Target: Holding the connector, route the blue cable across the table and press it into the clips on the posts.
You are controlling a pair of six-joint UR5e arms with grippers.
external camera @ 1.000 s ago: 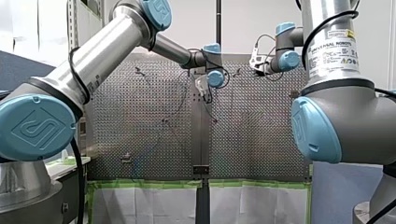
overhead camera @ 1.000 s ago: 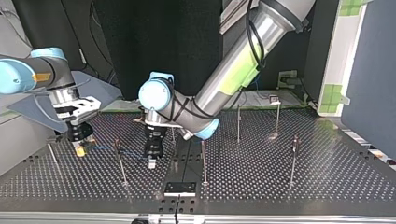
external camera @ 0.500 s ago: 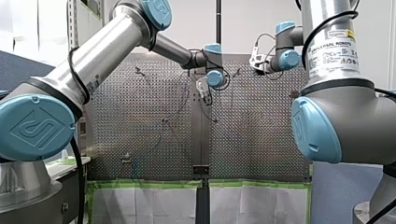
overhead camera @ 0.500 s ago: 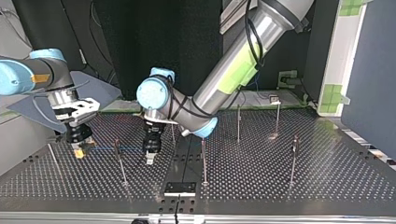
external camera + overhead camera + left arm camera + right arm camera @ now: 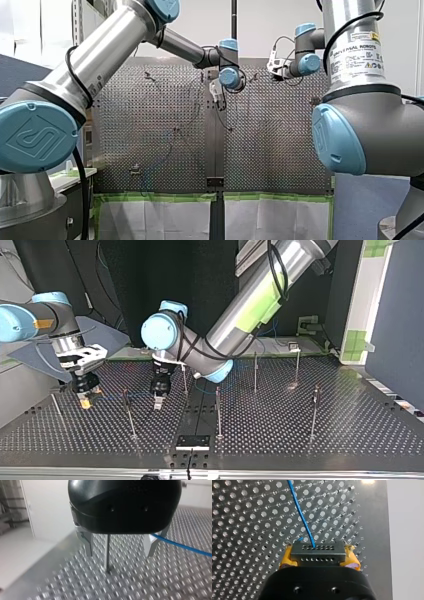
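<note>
My right gripper [image 5: 319, 556] clenches its yellow pads [image 5: 285, 559] on the dark rectangular multi-hole connector [image 5: 317, 548]. The thin blue cable [image 5: 299, 512] runs ahead of it. My left gripper [image 5: 119, 553], metal fingers [image 5: 88, 546] spread, is short of 1 thin steel post [image 5: 107, 552], with the cable beside 1 finger. Ungripped, the cable may slide past the clip.

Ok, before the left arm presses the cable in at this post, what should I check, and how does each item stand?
1. Grip: right tool clamps the connector: ok.
2. Run: blue cable leaves the connector unsnagged: ok.
3. Opening: left tool open, fingers apart: ok.
4. Alignment: post stands ahead, in view between those fingers: ok.
5. Capture: blue cable passes one finger; inside the left tool or not: cannot tell.
6. Seating: whether the blue cable is pressed into the post: cannot tell.
</note>
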